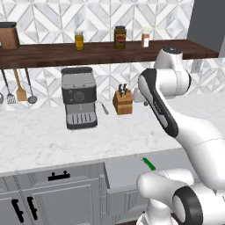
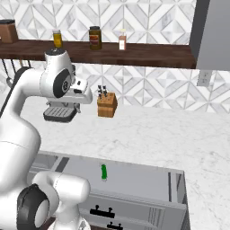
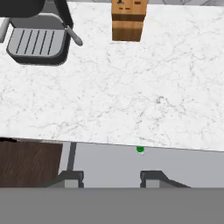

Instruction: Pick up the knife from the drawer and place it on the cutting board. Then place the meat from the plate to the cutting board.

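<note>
Green marks the knife (image 2: 104, 172): its bright handle lies inside the open drawer (image 2: 134, 182), near the drawer's back edge just under the lip of the white marble counter (image 2: 157, 130), and the blade cannot be made out. In the hand view the gripper (image 3: 110, 178) hangs above the drawer, its two dark fingertips (image 3: 151, 178) standing apart with nothing between them, and the handle end shows as a small green spot slightly to one side of the gap. The step in hand is judged to be the approach for the first pick; the knife is not yet grasped. The next move calls for centring the spread jaws over the handle, descending into the drawer without striking the counter lip, then closing across the handle. Farther back on the counter stand a tan wooden knife block (image 1: 123, 102) with dark-handled knives and a grey espresso machine (image 1: 79, 97), both well apart from the work. Jars (image 1: 120, 37) sit on the dark wooden shelf (image 1: 88, 52) above.
</note>
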